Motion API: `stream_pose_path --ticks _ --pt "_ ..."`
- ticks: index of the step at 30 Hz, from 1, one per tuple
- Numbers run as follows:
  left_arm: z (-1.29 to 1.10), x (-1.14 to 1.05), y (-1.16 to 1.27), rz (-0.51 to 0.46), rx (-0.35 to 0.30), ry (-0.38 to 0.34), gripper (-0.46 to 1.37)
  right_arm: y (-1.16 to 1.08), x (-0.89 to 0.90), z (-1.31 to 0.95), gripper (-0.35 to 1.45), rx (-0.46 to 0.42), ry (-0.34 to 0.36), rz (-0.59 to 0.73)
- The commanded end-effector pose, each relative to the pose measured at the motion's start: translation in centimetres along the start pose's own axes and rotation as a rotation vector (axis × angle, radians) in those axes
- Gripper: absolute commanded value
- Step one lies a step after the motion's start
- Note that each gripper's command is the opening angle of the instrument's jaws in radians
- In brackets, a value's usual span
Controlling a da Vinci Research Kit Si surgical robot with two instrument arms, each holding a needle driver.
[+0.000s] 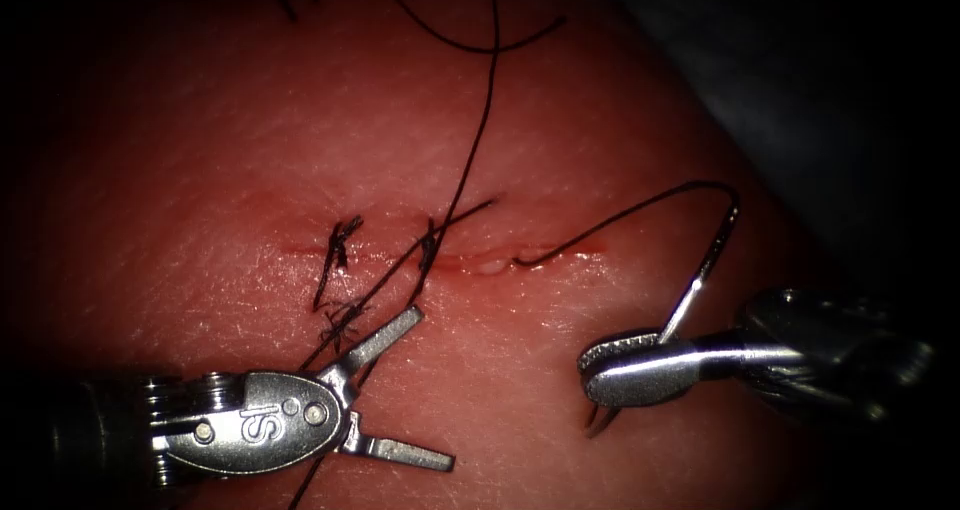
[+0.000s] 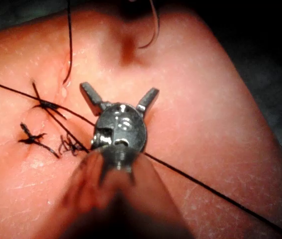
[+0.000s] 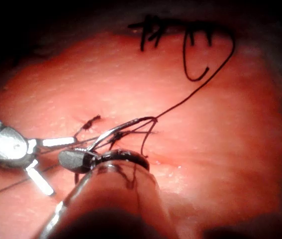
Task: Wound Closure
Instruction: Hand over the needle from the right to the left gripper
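Needle (image 1: 690,305) sitting clear of the tissue (image 1: 620,120), just below the right end of the cut (image 1: 450,260), pinched around its middle by the right tool (image 1: 625,370). Thread (image 1: 478,130) trailing up toward the tissue's top edge. Left tool (image 1: 400,390) gaping wide, gripping nothing. Maybe snagging: loose thread lying across that open tool.

The left arm's tool (image 1: 385,390) is polished silver metal: a rounded, teardrop-shaped clevis with two small round pins on its face and the letters "IS" engraved beside them. Behind the clevis sits a stack of ribbed, grooved discs (like small pulleys), then a dark shaft. Its two slim, flat fingers (image 1: 392,332) are plain steel. The right arm's tool (image 1: 620,368) has broader, rounded, glossy silver fingers, with a bulkier grey metal wrist behind them.
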State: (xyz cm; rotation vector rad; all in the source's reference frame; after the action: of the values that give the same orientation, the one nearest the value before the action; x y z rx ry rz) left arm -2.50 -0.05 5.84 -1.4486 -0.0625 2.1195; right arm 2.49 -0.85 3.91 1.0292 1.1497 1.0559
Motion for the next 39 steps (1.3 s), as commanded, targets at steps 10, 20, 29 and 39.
stream_pose_path --ticks 10,20,29,39 --pt "0.00 0.00 0.02 0.000 0.002 0.002 0.99 -0.03 0.04 -0.01 -0.35 -0.049 0.024 0.013" --pt "0.05 0.15 0.11 -0.160 0.074 -0.031 1.03 -0.06 0.33 0.13 -0.35 -0.307 0.156 0.148" --pt "0.12 0.27 0.22 -0.229 0.099 -0.017 1.05 0.01 0.39 0.45 -0.35 -0.459 0.228 0.189" --pt "0.28 0.27 0.15 -0.256 0.153 0.049 1.11 -0.01 0.40 0.57 -0.35 -0.547 0.231 0.227"
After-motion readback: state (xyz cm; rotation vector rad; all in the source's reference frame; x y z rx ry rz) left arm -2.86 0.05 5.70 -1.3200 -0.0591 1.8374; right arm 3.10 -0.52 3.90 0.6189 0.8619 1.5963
